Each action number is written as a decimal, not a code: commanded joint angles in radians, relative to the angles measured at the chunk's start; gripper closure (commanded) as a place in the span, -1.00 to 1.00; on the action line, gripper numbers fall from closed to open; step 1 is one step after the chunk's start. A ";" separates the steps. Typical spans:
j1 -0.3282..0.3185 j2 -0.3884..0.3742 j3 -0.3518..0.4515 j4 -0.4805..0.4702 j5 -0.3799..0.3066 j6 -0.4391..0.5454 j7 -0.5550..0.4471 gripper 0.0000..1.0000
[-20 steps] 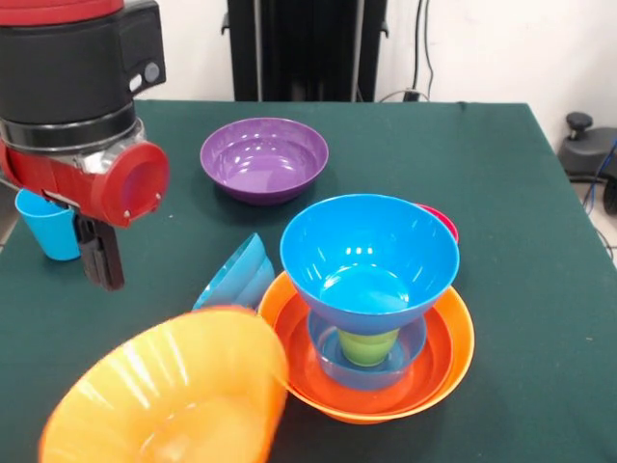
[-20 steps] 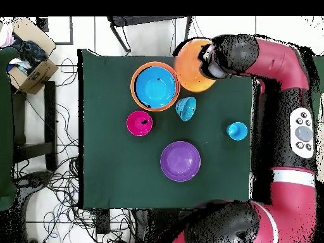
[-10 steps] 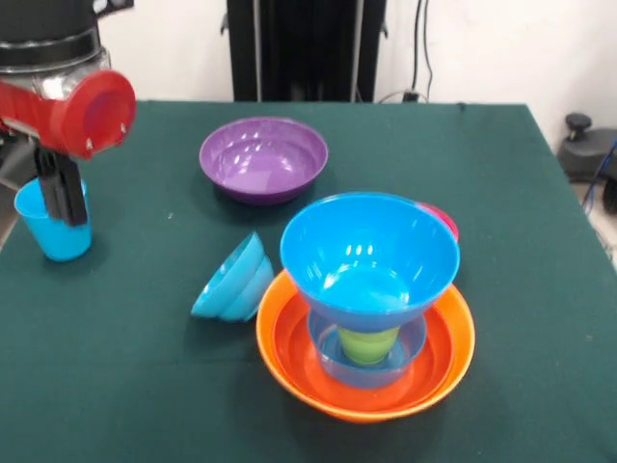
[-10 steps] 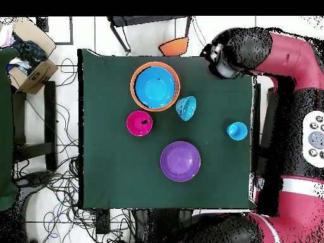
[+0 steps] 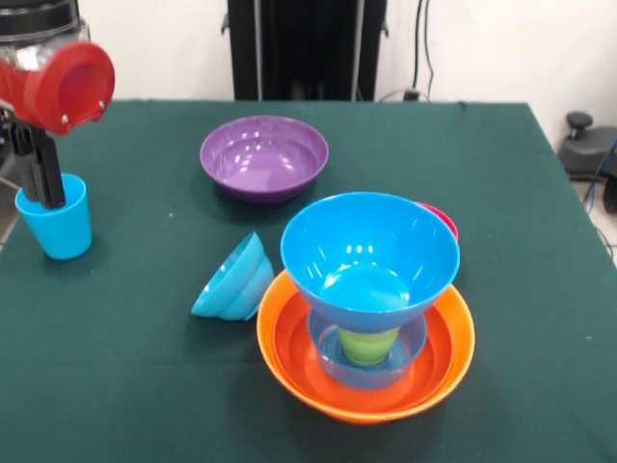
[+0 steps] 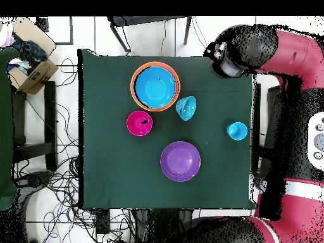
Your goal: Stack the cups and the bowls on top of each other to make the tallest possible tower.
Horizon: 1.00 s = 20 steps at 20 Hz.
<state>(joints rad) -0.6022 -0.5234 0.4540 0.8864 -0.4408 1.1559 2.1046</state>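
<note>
Gripper [image 5: 37,174] half cut off at the bench [image 5: 501,193] edge, overlapping the light blue cup [image 5: 56,222], its opening impossible to judge, while the tower [image 5: 368,299] hides most of the pink-red bowl [image 5: 442,220].

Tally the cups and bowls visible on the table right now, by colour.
Blue bowls: 3 (large, small in the stack, tipped one)
Orange bowls: 2
Purple bowl: 1
Pink-red bowl: 1
Light blue cup: 1
Lime green cup: 1
Total: 9

We see the tower [image 5: 366,318] (orange bowls holding blue bowls and a green cup) near the table's edge; purple bowl [image 5: 264,157] upright mid-table.
</note>
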 commanded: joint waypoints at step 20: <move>-0.007 -0.062 -0.027 0.262 -0.017 -0.090 -0.151 1.00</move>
<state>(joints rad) -0.6064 -0.5778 0.4459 0.9579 -0.4252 1.1499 2.1046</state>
